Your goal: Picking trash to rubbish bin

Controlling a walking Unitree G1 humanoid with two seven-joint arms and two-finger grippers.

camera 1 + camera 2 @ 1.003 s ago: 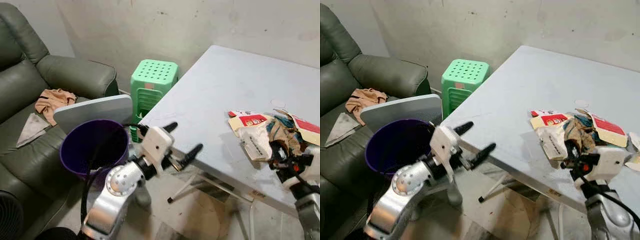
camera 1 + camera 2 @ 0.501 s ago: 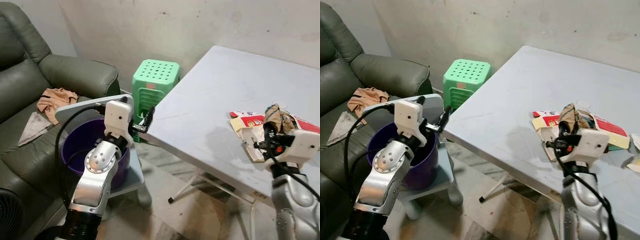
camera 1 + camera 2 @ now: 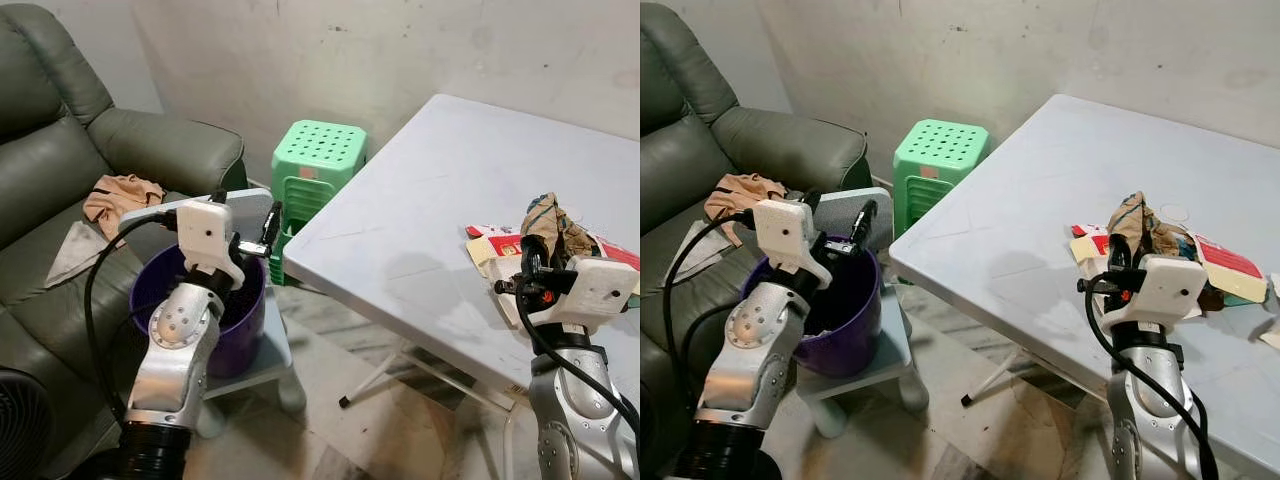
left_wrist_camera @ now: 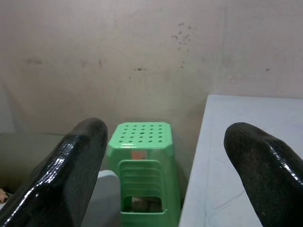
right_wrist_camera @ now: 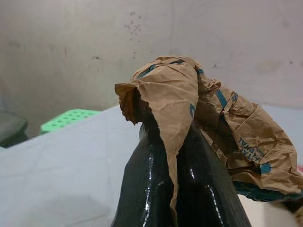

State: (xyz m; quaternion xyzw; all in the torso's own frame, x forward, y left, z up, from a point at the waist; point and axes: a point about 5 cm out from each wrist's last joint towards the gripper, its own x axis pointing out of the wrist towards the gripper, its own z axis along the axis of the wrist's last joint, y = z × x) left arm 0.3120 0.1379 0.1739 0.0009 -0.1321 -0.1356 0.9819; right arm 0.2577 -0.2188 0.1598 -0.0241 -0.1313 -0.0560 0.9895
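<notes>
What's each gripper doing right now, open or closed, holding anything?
Left gripper: open, empty, above the purple bin.
Right gripper: closed on crumpled brown paper.

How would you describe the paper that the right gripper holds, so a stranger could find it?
Start at the white table and find the pile of trash near its right edge. Just above that pile, the right gripper pinches a crumpled brown paper bag. Unlike the flat red and white packets under it, it is brown with blue print and lifted off the table.

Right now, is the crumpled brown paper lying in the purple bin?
No, the right gripper holds the crumpled brown paper above the white table.
</notes>
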